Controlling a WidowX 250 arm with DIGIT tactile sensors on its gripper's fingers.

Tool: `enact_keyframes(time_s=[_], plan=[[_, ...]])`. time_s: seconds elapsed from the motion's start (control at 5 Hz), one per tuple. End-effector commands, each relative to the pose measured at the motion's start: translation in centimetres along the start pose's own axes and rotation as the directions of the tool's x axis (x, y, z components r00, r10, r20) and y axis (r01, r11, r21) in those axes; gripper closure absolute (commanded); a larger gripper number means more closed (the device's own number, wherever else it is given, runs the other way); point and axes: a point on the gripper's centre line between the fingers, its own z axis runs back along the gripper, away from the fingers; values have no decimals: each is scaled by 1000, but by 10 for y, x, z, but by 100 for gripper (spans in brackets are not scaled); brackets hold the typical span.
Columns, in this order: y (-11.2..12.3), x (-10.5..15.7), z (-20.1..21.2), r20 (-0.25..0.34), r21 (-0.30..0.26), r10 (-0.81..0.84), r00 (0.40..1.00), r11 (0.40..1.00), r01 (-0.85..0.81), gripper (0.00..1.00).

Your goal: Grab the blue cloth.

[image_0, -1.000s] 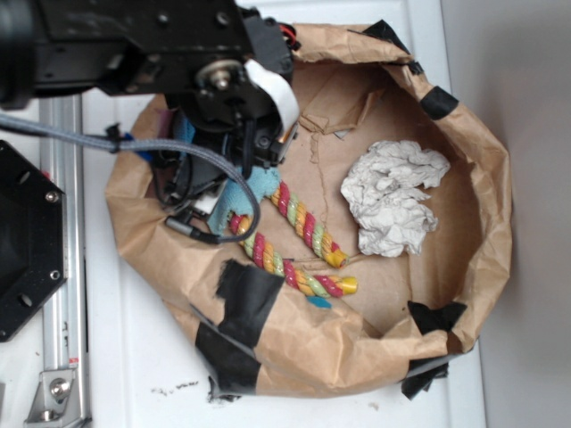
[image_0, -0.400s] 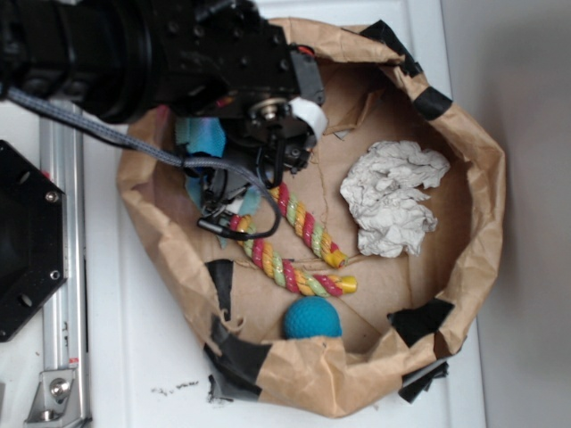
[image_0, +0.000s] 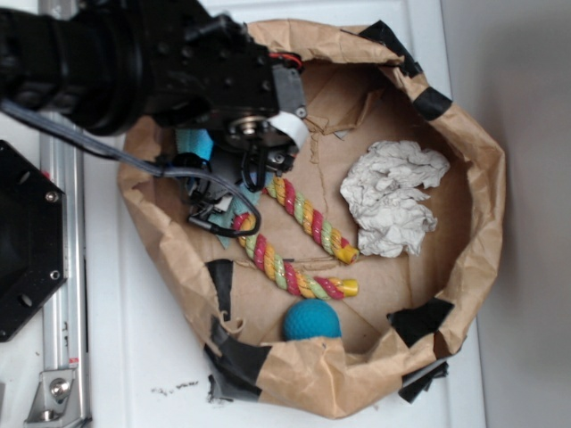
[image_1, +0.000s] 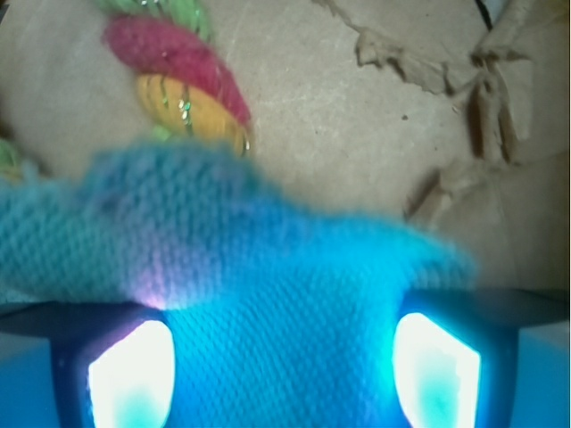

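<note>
The gripper is open over the soft light-blue terry cloth; the cloth may slip or drag the striped rope toy.

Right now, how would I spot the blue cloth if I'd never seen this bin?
Look in the crumpled brown paper bin, at its upper left under the black arm. There the blue cloth peeks out, filling the claw in the wrist view. It is flat, pale and fuzzy, unlike the round darker teal ball.

A bulky black arm is filling the upper left of the frame. Grey braided cable is looping beneath it. A white band is showing beside a silver hub.
</note>
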Motion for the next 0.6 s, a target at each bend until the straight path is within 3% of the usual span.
enact_keyframes(time_s=[0.0, 0.4], plan=[[2, -24, -5, -41, -19, 30, 999, 999, -31, 0], [1, -20, -16, -50, -32, 33, 998, 999, -34, 0]])
